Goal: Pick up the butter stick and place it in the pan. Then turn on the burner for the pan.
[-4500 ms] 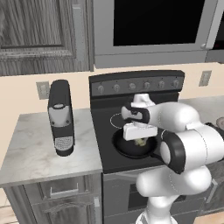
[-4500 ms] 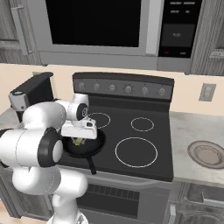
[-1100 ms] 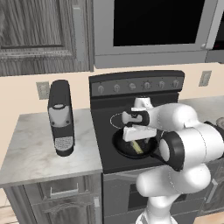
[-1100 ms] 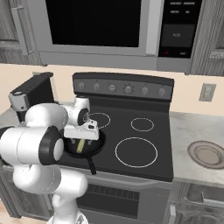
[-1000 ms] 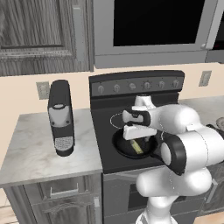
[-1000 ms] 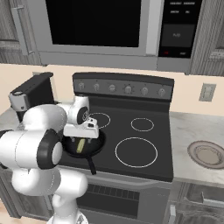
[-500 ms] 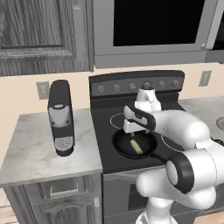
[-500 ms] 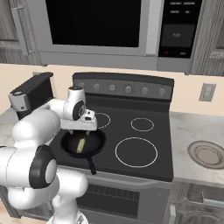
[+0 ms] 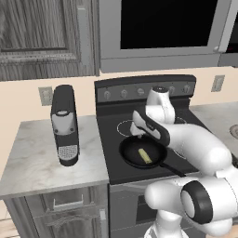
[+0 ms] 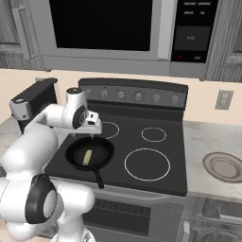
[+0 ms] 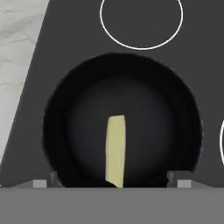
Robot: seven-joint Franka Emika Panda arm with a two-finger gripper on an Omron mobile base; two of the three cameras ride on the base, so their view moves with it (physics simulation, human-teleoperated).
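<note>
Butter stick (image 11: 115, 150), a pale yellow matte bar with squared ends, lies flat on the floor of the pan (image 11: 83, 127), a little toward 6 o'clock of the pan's centre in the hand view. The pan is round, shallow and black with a dull, slightly glossy inside; its long straight handle (image 10: 97, 178) points toward the front edge of the stove, at about 5 o'clock in the right base view. In both base views the bar (image 9: 144, 155) shows as a small slanted strip inside the pan (image 9: 132, 158).

The pan sits on the front left burner of a flat, smooth black glass cooktop (image 10: 142, 142), marked with thin white rings. A row of round grey knobs (image 10: 138, 96) runs along the dark back panel.

The gripper (image 11: 113, 180) hangs above the pan with its two dark fingertips (image 11: 41, 183) spread wide apart, one at either side of the bar and not touching it; nothing is between them.

At 9 o'clock of the stove in the left base view, a tall black and grey coffee machine (image 9: 64, 124) with rounded corners stands on a pale marbled stone counter (image 9: 28, 158). In the right base view, at 3 o'clock, a shallow round grey dish (image 10: 223, 166) rests on the counter, and a dark glossy microwave door (image 10: 101, 23) hangs above.
</note>
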